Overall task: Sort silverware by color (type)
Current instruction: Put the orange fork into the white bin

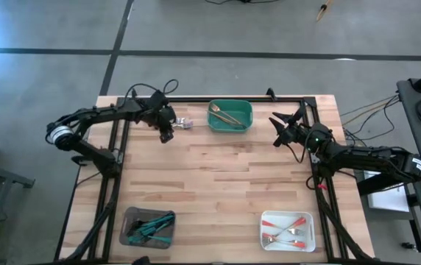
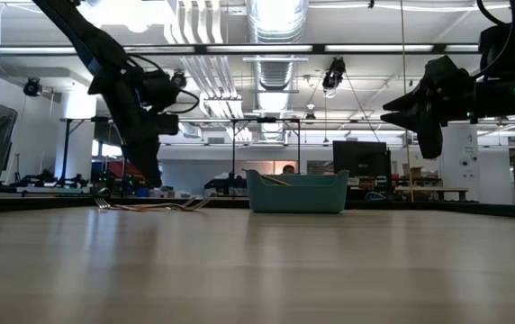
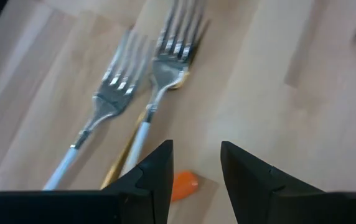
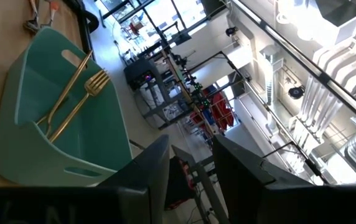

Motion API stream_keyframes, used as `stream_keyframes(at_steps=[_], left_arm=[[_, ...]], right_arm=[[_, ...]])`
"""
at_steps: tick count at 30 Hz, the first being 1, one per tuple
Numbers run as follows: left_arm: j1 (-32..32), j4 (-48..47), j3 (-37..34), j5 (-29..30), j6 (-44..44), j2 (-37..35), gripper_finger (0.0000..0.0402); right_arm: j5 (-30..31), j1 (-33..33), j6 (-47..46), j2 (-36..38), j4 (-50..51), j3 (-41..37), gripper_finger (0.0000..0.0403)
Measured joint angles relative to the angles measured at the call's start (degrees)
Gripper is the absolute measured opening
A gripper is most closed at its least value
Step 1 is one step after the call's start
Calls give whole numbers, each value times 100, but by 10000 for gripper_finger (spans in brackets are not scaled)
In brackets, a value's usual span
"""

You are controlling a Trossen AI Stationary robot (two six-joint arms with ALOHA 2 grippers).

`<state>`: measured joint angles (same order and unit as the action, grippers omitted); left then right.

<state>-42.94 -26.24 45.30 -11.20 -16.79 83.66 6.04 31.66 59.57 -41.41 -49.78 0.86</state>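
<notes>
Two forks with pale handles [image 3: 134,93] lie on the wooden table at the far left, over a gold handle [image 3: 119,163] and an orange handle tip [image 3: 184,185]; in the high view this is a small pile of silverware [image 1: 184,124]. My left gripper [image 3: 196,163] hovers over the pile, pointing down, open, with the orange tip low between its fingers. My right gripper [image 1: 277,129] is raised at the far right, open and holding nothing, facing the green tray [image 4: 60,124], which holds a gold fork [image 4: 81,99] and another gold piece.
A grey tray [image 1: 148,227] with teal-handled pieces stands near the front left. A white tray [image 1: 288,230] with red-orange-handled pieces stands near the front right. The green tray [image 1: 230,115] stands at the far middle. Bare wood lies between them.
</notes>
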Motion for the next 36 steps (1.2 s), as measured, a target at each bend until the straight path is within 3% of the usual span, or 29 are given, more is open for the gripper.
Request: stream_keyframes(at_steps=[16, 26, 36], left_arm=[[-186, 120, -4, 1231, 192, 461, 116], [-186, 418, 15, 1272, 374, 945, 117], [-181, 289, 7, 1124, 854, 964, 117]], right_arm=[[0, 0, 2, 0, 2, 0, 116], [-2, 0, 2, 2, 0, 0, 116], [0, -2, 0, 0, 15, 2, 116]])
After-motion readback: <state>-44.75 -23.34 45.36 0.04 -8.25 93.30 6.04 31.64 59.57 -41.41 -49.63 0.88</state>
